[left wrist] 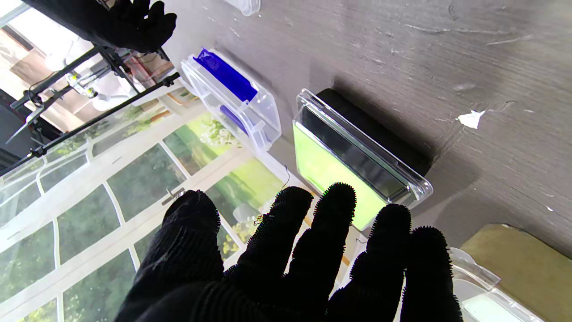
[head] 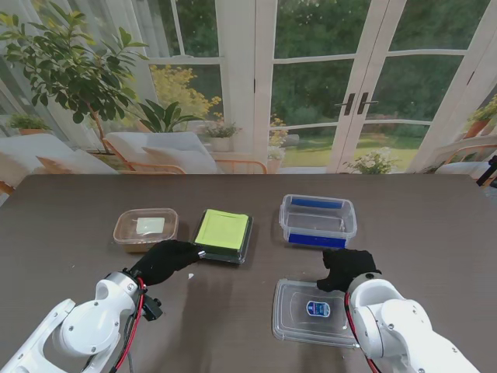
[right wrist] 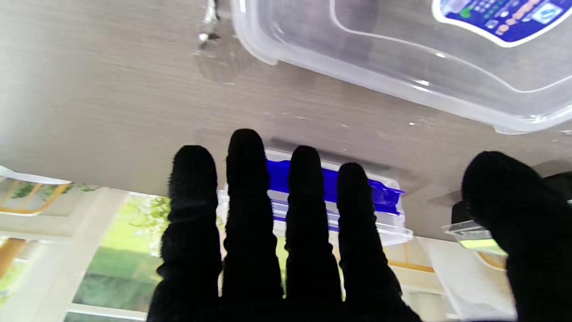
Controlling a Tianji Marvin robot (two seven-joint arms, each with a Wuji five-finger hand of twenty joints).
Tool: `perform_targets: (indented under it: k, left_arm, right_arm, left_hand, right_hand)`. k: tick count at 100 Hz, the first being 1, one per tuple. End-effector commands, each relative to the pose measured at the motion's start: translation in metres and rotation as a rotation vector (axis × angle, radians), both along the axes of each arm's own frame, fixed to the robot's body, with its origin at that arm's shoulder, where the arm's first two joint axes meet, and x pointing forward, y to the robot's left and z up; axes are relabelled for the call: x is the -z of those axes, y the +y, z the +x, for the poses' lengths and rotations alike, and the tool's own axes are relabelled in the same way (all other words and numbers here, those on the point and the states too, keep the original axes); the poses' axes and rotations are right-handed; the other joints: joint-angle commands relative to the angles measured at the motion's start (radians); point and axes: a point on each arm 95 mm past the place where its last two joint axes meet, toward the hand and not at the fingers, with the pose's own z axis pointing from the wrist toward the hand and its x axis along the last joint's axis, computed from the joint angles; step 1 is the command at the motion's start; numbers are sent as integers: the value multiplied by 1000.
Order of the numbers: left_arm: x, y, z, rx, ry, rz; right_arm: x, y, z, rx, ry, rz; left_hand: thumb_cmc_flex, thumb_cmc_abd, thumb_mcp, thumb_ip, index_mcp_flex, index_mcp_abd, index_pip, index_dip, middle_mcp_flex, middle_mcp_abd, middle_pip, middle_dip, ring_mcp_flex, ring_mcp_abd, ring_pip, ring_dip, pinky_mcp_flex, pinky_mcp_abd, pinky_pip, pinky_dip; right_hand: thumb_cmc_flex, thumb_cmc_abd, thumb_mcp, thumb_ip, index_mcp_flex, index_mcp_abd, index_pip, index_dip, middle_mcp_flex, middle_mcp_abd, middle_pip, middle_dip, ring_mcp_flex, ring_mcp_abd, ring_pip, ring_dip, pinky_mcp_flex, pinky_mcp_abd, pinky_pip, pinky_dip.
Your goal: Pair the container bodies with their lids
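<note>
A clear rectangular plastic lid with a blue label (head: 314, 311) is lying near the right hand (head: 346, 268), whose fingers are spreading apart, holding nothing. Farther off, a clear blue-clipped container (head: 318, 221) is sitting. The left hand (head: 165, 261), also open and empty, is hovering beside a black tray with a green insert (head: 224, 235); a small tan tub (head: 145, 228) is sitting at far left.

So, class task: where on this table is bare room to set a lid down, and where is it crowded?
Free: the table left of the tan container, and right of the blue-clipped container. Crowded: the middle, with the green-lidded box, clear lid, left hand and right hand.
</note>
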Motion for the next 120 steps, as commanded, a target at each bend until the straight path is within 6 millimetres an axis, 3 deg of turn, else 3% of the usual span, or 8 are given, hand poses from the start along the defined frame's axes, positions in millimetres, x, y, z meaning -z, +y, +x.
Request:
perform_targets:
  k: [1,8,40,49,69,120]
  left_arm:
    - [-1,-5,-6,34,13,3]
    - [-1,-6,-8,47,17,9]
    - [-5,-14,-21,96,17,28]
    - [-7,-14,-24,101,14,32]
    - [-8,-11,-27,95,14,38]
    - [-10,-9,-30,86,18,39]
  right_arm:
    - [-1,-7,-2,7,31,-23]
    - [-3,-16,-4,6,54,-51]
    - [1,-32,-11,-42,181,-132]
    - [4,-31,-11,-69,202,-147]
    - [12,-29,-7,-74,245,-161]
    - [24,-11,-4,-96,299,-98]
  left_hand:
    - [28,39,-24,44,2,-12,0,6,-3,-2,-3,-12,-4,-6,-9,-7,-9,-42,-1,18]
    - [28,39,-24,44,3,-11,1,6,-3,-2,-3,-12,-5,-4,-5,-5,-8,-40,9,25]
    - [27,42,-27,44,3,-10,1,6,-2,-1,-3,-11,-4,-4,7,-1,-10,-42,36,35]
    - [27,42,-27,45,3,-12,1,6,0,-4,-2,-11,-4,-6,8,-2,-10,-42,38,34]
    - [26,42,-27,45,3,-11,1,6,0,-2,-3,-11,-4,-5,10,-3,-12,-40,39,31]
    - [25,43,-28,45,1,-15,1,5,-1,-4,-3,-11,-6,-7,8,-6,-15,-43,37,24]
  right_hand:
    - [-36,51,37,35,45,-8,10,-18,72,13,-27,-20,51,12,-15,-4,-163,28,36,-32]
    - [-27,86,58,39,145,-21,-9,-25,163,10,-45,-19,88,4,-17,5,-151,25,44,-39]
    - [-27,121,34,44,385,-76,-35,-41,293,-25,-77,12,105,-20,-21,25,-155,5,41,-54]
    - [-34,126,18,45,388,-95,-55,-50,275,-28,-79,25,88,-27,-24,27,-163,-1,37,-56]
    - [-54,128,-15,44,327,-53,-57,-46,210,-8,-60,56,48,-30,-20,32,-181,-4,30,-55]
    - [-57,134,-34,47,353,-56,-40,-39,183,-1,-42,60,26,-30,-10,29,-188,-7,27,-49]
